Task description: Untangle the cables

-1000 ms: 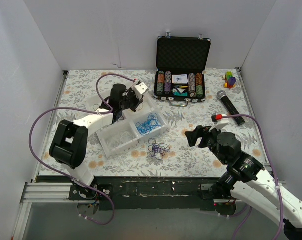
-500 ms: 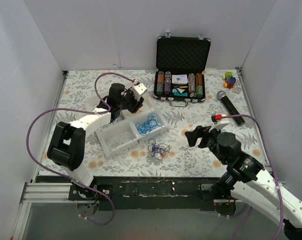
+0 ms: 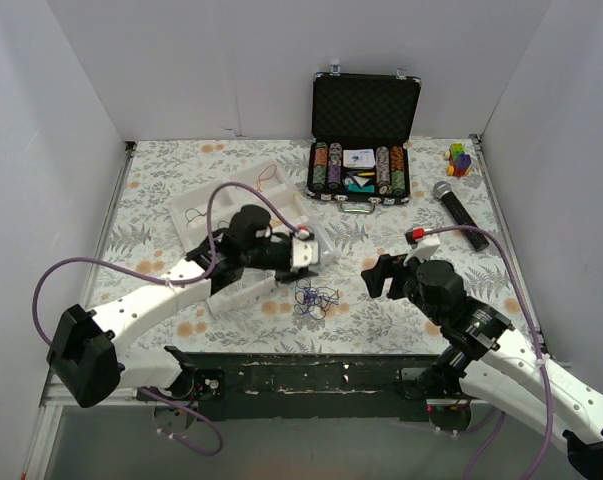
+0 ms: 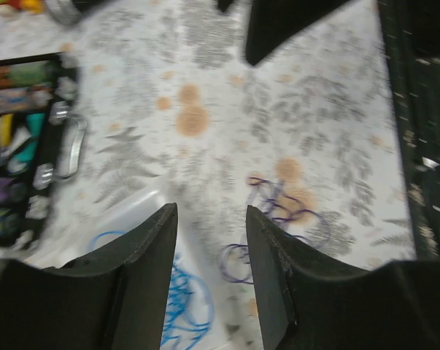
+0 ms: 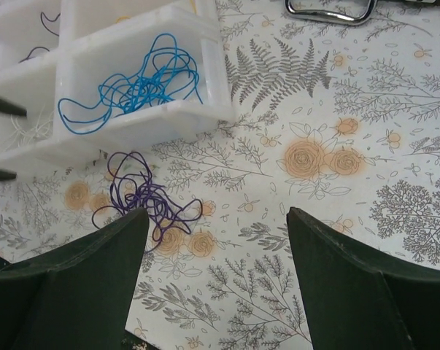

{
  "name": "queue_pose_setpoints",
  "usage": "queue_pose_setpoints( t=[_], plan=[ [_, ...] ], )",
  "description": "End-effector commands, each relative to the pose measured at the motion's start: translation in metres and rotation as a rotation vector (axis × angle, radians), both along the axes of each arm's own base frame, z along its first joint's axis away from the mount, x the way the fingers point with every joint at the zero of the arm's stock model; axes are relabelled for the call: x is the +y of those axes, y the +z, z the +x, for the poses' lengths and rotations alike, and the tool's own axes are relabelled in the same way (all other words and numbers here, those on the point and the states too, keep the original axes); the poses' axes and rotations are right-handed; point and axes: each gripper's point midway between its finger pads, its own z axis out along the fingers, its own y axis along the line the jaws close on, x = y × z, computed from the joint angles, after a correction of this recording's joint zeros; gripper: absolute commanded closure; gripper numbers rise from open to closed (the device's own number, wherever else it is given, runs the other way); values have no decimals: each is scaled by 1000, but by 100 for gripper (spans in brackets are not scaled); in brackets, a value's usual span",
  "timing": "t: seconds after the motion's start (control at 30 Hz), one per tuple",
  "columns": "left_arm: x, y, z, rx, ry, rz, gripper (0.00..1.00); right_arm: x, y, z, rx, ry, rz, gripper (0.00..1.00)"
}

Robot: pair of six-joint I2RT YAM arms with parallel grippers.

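A purple cable tangle (image 3: 314, 297) (image 5: 143, 200) (image 4: 278, 211) lies on the flowered table just in front of the white divided tray (image 3: 221, 197) (image 5: 176, 120). A blue cable (image 5: 132, 87) (image 4: 179, 299) is bunched in the tray's near right compartment. A thin red cable (image 3: 271, 175) lies in a far compartment. My left gripper (image 3: 316, 255) (image 4: 211, 211) hangs open above the tray's right end, with nothing between its fingers. My right gripper (image 3: 373, 275) (image 5: 218, 213) stands wide open and empty over the table, to the right of the purple tangle.
An open black poker chip case (image 3: 364, 150) stands at the back. A microphone (image 3: 459, 205) and a coloured block toy (image 3: 460, 158) lie at the back right. White walls close in the table on three sides.
My left arm has swung from the tray's far side to above its near right end, and its jaws have opened. The right gripper has edged slightly left.
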Motion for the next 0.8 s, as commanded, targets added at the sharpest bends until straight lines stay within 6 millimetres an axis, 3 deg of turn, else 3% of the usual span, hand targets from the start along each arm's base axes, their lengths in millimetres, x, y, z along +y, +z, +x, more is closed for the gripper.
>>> queue_pose_setpoints(
  t=[0.0,0.17,0.43,0.57,0.7,0.77],
  plan=[
    [-5,-63,-56,45,-175,156,58,7,-6,-1,9,23,23,15],
    [-13,-98,-71,67,-219,220,59,1,-8,-4,7,6,27,15],
    [-31,-138,-51,78,-192,289,69,-8,-7,-7,-1,-16,28,15],
    [-44,-139,-30,83,-100,256,69,-11,-8,-7,-3,-23,17,15],
    [-49,-139,-36,110,-155,264,70,-12,-8,-7,-9,-23,14,15],
    [-46,-146,-40,124,-166,280,76,-12,-7,-7,-13,-21,14,15]
  ],
)
